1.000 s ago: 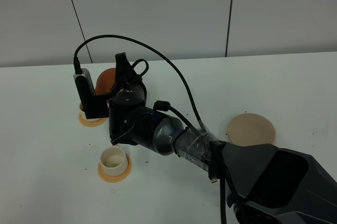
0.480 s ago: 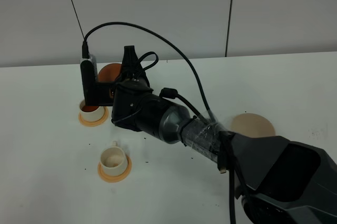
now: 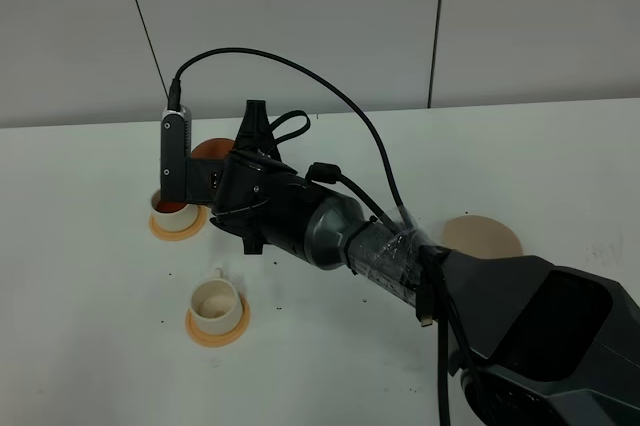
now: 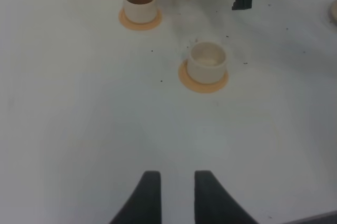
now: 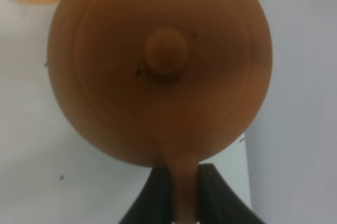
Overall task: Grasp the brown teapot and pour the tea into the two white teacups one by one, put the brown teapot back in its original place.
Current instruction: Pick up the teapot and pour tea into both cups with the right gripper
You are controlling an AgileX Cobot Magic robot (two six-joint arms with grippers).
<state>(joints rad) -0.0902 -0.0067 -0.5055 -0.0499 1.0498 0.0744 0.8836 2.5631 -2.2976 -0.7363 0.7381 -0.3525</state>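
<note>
We see the right gripper [image 5: 183, 177] clamped on the loop handle [image 5: 182, 203] of the brown teapot [image 5: 158, 98]. Its two dark fingers [image 5: 152, 197] press the handle from either side. The pot's round body and knobbed lid [image 5: 166, 50] sit just past the fingertips, held up over the white table [image 3: 560, 166]. Just beyond the pot from those fingers stands the filled teacup [image 4: 140, 4], brown tea inside, on its orange-tan saucer [image 4: 138, 23]. The other teacup [image 4: 207, 62] looks pale inside and stands apart from the pot, nearer the left gripper [image 4: 174, 182]. That gripper hangs over bare table, its fingers a narrow gap apart with nothing between them and both cups well ahead of the fingertips. The beige coaster [image 3: 482, 236] lies well behind the right fingers.
</note>
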